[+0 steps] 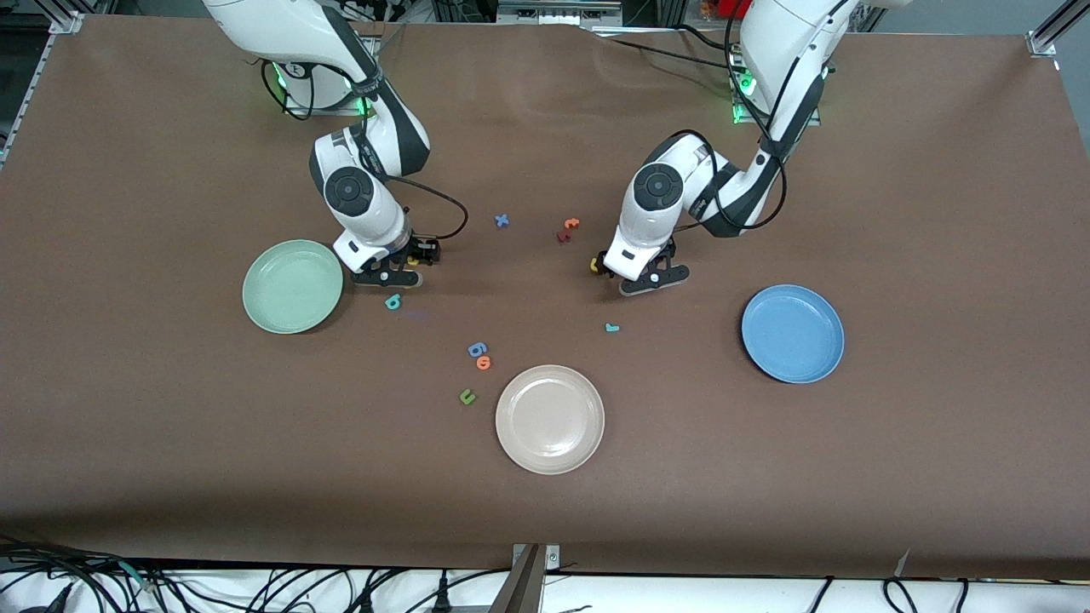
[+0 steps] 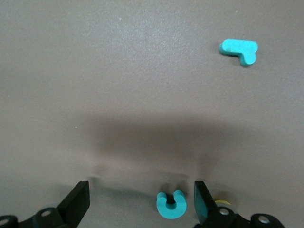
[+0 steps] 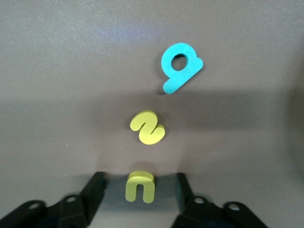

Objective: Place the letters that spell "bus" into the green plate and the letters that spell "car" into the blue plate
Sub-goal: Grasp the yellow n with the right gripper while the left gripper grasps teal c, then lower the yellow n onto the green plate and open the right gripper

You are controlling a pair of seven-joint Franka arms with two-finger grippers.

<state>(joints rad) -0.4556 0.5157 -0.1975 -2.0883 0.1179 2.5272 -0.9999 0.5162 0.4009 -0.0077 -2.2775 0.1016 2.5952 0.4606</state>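
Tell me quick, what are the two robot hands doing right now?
Left gripper: open, down around the teal c, not gripping it.
Right gripper: open, fingers either side of the yellow u, not touching it.

Left gripper (image 1: 640, 274) low, fingers spread; right gripper (image 1: 393, 271) low, apparently part-open.

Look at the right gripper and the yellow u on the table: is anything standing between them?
Nothing visible does. The right gripper sits low beside the green plate, its jaws open on either side of the yellow u. The yellow s and teal b lie clear of the jaws.
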